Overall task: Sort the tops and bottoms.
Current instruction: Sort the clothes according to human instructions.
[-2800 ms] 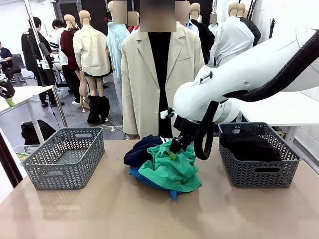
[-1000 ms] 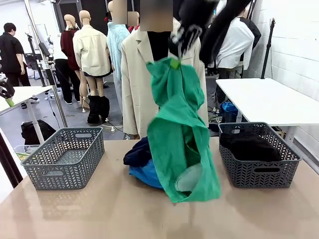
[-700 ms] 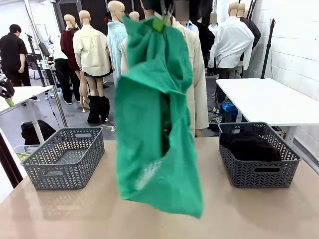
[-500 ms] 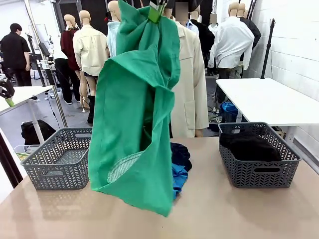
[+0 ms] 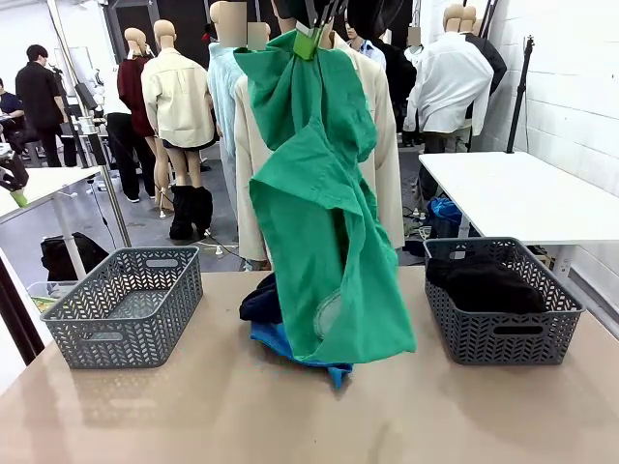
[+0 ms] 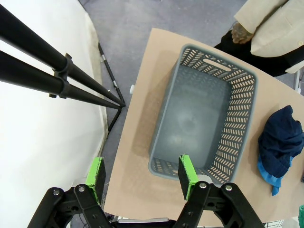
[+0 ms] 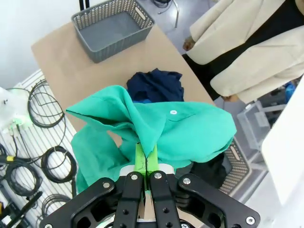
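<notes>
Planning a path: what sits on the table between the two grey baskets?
Front view: the navy garment and blue garment piled together, with the green garment hanging before them.

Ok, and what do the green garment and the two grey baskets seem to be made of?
Green garment: thin woven cloth, matte, possibly cotton-like. It hangs in soft folds from the right gripper and carries a small white button. Left basket and right basket: probably moulded plastic, matte grey, with rigid walls, regular cut-outs and handle slots.
</notes>
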Available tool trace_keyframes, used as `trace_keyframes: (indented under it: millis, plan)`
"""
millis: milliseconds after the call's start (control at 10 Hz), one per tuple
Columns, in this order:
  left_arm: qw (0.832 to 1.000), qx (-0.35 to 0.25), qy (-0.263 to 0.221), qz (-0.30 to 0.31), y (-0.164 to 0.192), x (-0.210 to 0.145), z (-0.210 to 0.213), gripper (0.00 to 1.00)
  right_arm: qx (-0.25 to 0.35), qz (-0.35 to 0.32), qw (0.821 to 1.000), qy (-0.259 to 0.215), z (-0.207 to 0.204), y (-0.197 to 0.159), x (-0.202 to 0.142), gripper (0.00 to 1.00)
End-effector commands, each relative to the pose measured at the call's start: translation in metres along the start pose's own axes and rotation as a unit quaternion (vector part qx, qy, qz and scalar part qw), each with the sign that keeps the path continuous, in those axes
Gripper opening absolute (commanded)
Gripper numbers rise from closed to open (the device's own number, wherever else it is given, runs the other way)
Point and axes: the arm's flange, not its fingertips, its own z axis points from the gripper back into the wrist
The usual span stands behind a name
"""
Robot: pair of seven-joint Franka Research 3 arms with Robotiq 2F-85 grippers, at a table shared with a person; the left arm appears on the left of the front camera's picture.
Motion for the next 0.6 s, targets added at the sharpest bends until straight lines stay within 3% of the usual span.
trace_keyframes:
  millis: [0,500]
  plan:
    - [1.000,-0.004,0.004,0.003,0.0010,0.0012,0.0015,0.79,0.003,0.008,1.000,-0.001,0.0008,-0.0007,-0.0053,0.00]
    - [1.000,-0.004,0.004,0.003,0.0010,0.0012,0.0015,0.79,0.003,0.008,1.000,-0.001,0.0008,-0.0007,-0.0053,0.00]
